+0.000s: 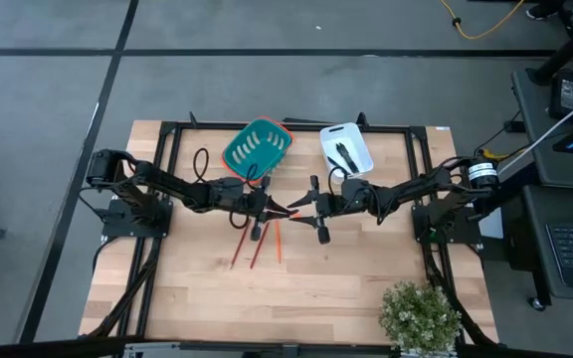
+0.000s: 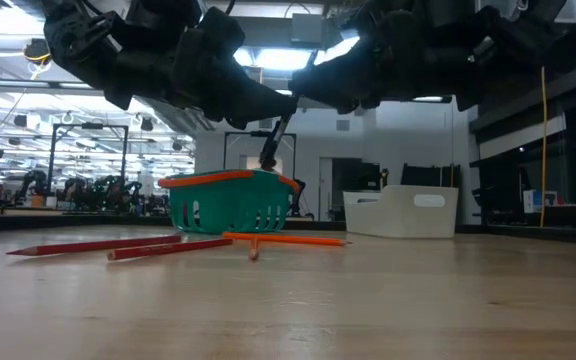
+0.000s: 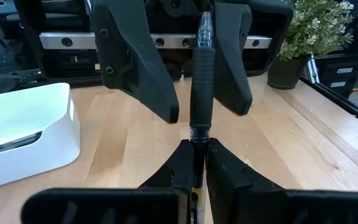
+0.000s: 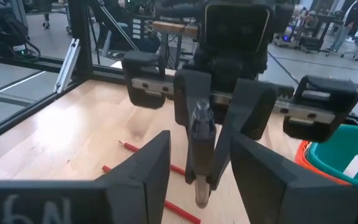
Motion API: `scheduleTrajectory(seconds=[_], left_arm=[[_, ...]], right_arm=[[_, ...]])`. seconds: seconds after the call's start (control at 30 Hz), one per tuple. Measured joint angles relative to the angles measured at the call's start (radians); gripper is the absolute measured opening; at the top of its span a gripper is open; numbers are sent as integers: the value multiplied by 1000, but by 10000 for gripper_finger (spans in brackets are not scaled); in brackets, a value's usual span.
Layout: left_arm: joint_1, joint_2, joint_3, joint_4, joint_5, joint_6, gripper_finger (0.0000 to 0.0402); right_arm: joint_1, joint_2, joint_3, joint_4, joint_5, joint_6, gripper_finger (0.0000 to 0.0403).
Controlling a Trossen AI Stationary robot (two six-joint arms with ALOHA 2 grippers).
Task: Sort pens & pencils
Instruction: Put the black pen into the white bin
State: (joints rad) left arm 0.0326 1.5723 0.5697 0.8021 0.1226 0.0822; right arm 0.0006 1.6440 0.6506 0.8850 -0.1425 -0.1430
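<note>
Two arms: both reach in over the middle of a wooden table and meet tip to tip, raised above the surface.
Left gripper: its jaws are pressed together around the middle of a black pen, which stands tilted, its tip up between the other arm's fingers.
Right gripper: its jaws stand wide apart, one on each side of the pen's free end, and do not appear to touch it.
Pen in the air: in the right wrist view it shows upright between the left arm's fingers; in the low view it hangs tilted under the dark arms, well clear of the table.
Pencils: four lie on the table just below the grippers in the overhead view, two red-brown ones slanted side by side and two orange ones to their right, one of them mostly hidden by the grippers.
Pencils, low view: they rest flat on the wood in front of the basket, one orange one crossing another stick's end.
Green basket: teal with an orange rim, at the far side of the table, left of centre.
White bin: beside the basket to its right, with black pens lying inside.
Plant: a small potted green plant at the near right corner.
</note>
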Motion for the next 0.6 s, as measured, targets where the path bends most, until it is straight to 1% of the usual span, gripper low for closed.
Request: scheduleTrajectory(seconds=[0.13, 0.37, 0.5, 0.6], left_arm=[[0, 0, 0, 0, 0, 0, 18], [0, 0, 0, 7, 0, 0, 18], [0, 0, 0, 7, 6, -2, 18], [0, 0, 0, 7, 11, -3, 22]], right_arm=[[0, 0, 0, 0, 0, 2, 142], [0, 0, 0, 1, 0, 2, 90], [0, 0, 0, 1, -2, 0, 47], [-3, 0, 0, 1, -5, -1, 42]])
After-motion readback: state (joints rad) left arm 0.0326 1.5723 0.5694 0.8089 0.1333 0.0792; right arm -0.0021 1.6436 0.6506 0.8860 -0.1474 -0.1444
